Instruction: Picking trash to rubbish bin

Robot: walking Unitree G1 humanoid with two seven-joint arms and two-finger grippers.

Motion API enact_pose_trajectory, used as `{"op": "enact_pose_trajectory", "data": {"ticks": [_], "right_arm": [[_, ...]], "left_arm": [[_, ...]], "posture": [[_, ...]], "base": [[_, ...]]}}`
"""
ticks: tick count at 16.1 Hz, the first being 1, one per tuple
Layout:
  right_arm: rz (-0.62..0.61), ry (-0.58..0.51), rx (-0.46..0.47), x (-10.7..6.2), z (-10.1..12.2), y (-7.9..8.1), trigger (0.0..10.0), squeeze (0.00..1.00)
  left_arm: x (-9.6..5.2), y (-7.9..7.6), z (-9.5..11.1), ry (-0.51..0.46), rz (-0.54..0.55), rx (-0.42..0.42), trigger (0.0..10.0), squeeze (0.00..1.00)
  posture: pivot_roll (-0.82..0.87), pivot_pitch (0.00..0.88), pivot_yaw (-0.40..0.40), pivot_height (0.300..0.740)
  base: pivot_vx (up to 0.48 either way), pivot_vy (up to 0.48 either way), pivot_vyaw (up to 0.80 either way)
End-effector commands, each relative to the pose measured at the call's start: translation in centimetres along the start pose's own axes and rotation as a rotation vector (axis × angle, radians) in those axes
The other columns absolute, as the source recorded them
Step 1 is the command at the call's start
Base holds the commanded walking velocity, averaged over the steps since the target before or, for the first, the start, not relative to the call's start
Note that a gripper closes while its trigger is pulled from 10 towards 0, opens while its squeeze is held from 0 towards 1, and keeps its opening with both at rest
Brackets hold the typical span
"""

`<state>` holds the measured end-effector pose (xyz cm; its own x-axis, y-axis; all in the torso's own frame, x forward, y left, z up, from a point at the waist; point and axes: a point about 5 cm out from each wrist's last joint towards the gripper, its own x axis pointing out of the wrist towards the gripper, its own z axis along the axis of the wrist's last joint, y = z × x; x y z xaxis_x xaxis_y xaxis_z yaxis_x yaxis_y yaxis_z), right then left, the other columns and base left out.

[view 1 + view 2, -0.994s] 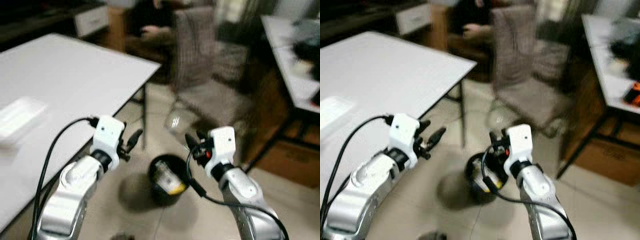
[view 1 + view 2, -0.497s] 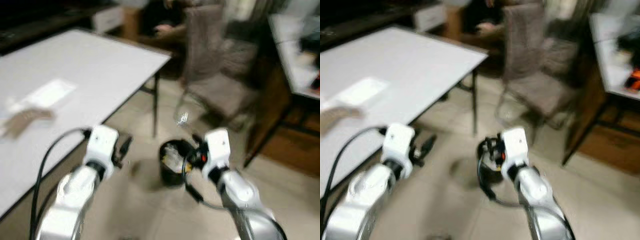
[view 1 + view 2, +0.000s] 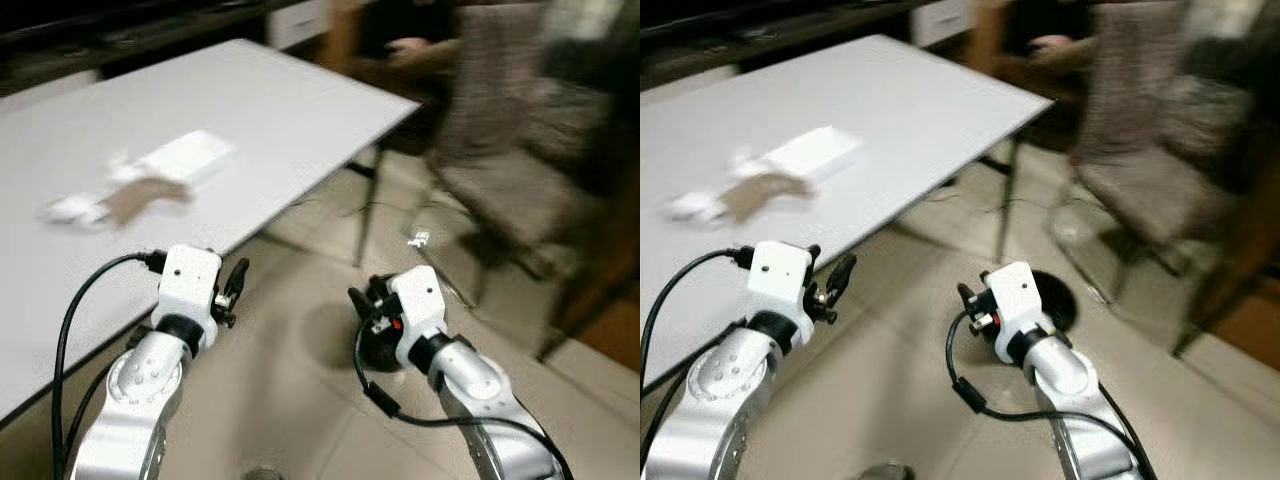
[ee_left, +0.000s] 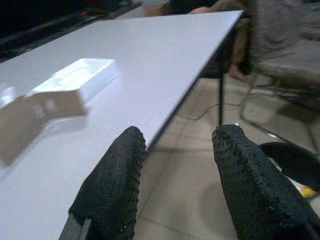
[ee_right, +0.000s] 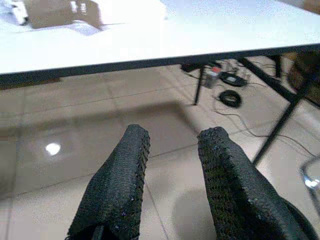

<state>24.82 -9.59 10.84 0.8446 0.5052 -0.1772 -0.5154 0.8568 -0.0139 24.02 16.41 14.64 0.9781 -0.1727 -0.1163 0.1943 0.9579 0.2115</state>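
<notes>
Both pincers empty. Left pincer (image 4: 175, 185) spread, held beside the bench (image 3: 300, 120) edge; right pincer (image 5: 167, 185) spread too, over bare floor near the bin (image 3: 1052, 300). Trash on the bench, well apart from either pincer — a brown card piece (image 3: 145, 197), a white box (image 3: 188, 157) touching it, a small white scrap (image 3: 68, 209) at its far side. Bin sits on the floor just beyond the right arm; something yellow lies in it (image 4: 305, 191), so it likely holds some trash already. Judged: bench items not yet picked — most of the job remains.
</notes>
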Motion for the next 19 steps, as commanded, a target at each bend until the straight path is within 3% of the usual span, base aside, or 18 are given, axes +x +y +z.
{"op": "enact_pose_trajectory", "data": {"ticks": [1, 5, 8, 12, 16, 19], "right_arm": [[0.009, -0.048, 0.0, 0.4, 1.0, 0.0, 10.0, 0.0], [0.002, -0.07, -0.007, 0.9, 1.2, -0.2, 10.0, 0.0], [-0.03, -0.083, 0.019, 0.8, 1.4, -0.9, 10.0, 0.0], [-0.023, -0.078, -0.006, 0.5, 1.0, -1.3, 10.0, 0.0], [0.082, -0.06, -0.036, 1.8, 0.3, 0.4, 10.0, 0.0], [0.128, -0.043, 0.005, 1.9, -1.0, 2.0, 10.0, 0.0]], "left_arm": [[-0.1, 0.3, 0.5, -0.021, 0.021, 0.018, 10.0, 0.0], [0.3, 0.3, 0.7, -0.03, 0.023, 0.008, 10.0, 0.0], [0.9, 0.1, 0.4, -0.03, 0.014, 0.005, 10.0, 0.0], [0.5, -0.1, -0.1, -0.015, 0.008, -0.001, 10.0, 0.0], [-0.5, 1.1, -1.2, 0.011, 0.063, 0.017, 10.0, 0.0], [-2.5, 1.0, -2.2, 0.062, 0.079, 0.008, 10.0, 0.0]], "posture": [[0.02, 0.05, -0.04, 0.74], [0.02, 0.019, -0.045, 0.74], [0.01, 0.01, -0.046, 0.74], [0.03, 0.012, -0.062, 0.74], [0.08, 0.03, -0.093, 0.74], [0.1, 0.034, -0.11, 0.74]], "base": [[0.326, 0.0, 0.8], [0.346, 0.0, 0.8], [0.352, 0.0, 0.0], [0.352, 0.0, 0.0], [0.353, 0.0, 0.73], [0.338, 0.0, 0.8]]}}
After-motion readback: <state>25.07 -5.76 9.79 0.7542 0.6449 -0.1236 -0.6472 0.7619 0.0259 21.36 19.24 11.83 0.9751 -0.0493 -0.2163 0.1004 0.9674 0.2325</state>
